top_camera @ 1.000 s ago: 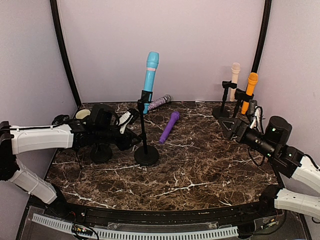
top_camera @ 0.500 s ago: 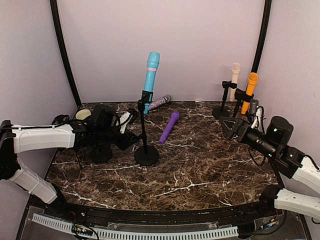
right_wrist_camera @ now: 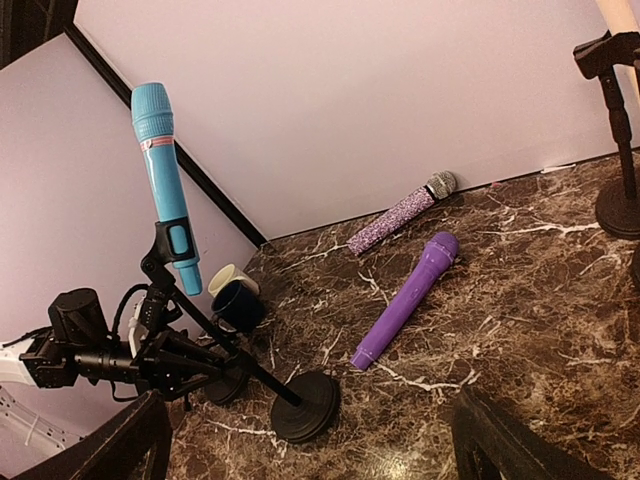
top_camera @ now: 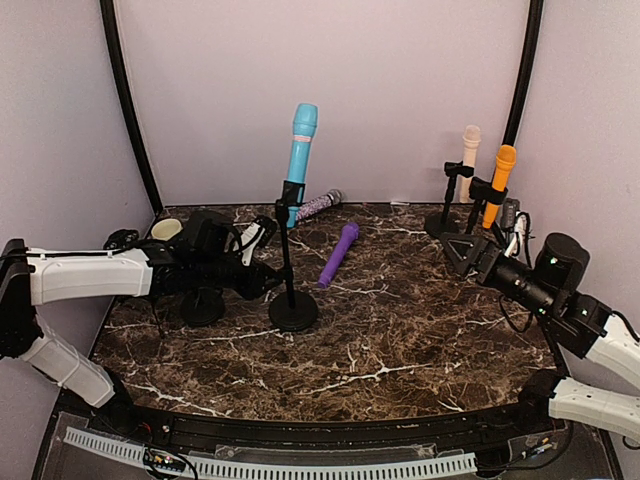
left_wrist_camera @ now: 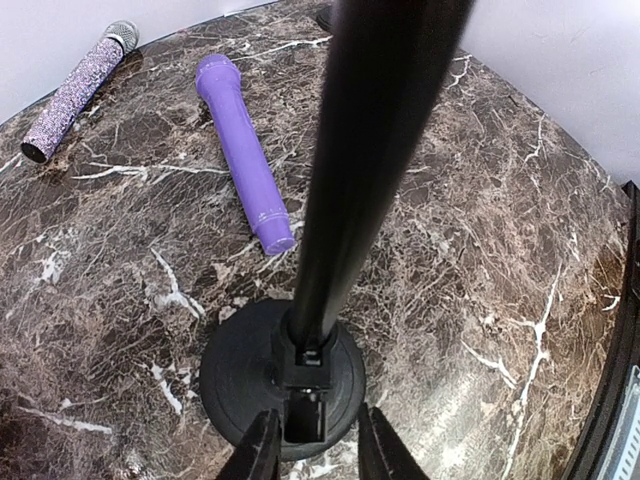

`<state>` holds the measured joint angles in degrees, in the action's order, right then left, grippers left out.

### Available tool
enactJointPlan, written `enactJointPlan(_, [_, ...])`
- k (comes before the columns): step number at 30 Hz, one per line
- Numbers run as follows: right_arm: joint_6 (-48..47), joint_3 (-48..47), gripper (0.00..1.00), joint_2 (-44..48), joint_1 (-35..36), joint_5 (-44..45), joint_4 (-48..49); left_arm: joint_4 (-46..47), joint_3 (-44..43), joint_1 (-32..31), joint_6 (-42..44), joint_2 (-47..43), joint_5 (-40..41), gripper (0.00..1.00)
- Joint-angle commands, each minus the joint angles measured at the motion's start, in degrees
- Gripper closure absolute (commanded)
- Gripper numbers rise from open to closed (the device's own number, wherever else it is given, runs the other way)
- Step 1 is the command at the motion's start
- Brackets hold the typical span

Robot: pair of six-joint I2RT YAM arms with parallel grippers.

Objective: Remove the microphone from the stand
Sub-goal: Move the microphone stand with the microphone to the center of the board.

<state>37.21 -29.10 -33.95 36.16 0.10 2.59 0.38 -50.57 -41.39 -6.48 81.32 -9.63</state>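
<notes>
From above, the blue microphone (top_camera: 300, 150) is sitting clipped upright in the stand (top_camera: 293, 310) on the bench (top_camera: 400, 340), not yet lifted. At the left wrist, the left gripper (left_wrist_camera: 318, 432) is straddling the stand's pole low down, narrowly parted, seemingly to steady it; whether it is pinching is unclear. At the right wrist, the right gripper (right_wrist_camera: 310, 440) is hanging wide open and empty.
</notes>
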Motion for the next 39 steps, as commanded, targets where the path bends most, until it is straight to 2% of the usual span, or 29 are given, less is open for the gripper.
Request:
enactJointPlan(1, [0.3, 0.4, 0.01, 0.7, 0.4, 0.9, 0.7, 1.1, -1.7, -0.1, -0.7, 0.1, -1.1, 0.72])
enactJointPlan(7, [0.3, 0.5, 0.01, 0.9, 0.4, 1.0, 0.5, 0.6, -1.7, -0.2, -1.1, 0.2, -0.3, 0.84])
enactJointPlan(18, [0.3, 0.4, 0.02, 0.7, 0.4, 0.8, 0.5, 0.0, -0.2, -0.1, -6.9, 0.0, -1.9, 0.99])
enactJointPlan(31, [0.6, -0.1, 0.01, 0.6, 0.5, 0.4, 0.4, 0.0, 1.7, 0.0, -17.6, 1.4, -8.0, 1.00])
enactJointPlan(39, [0.9, -0.3, 0.02, 1.2, 0.4, 0.3, 0.1, 0.9, 3.1, 0.9, -20.7, 2.3, -11.1, 1.00])
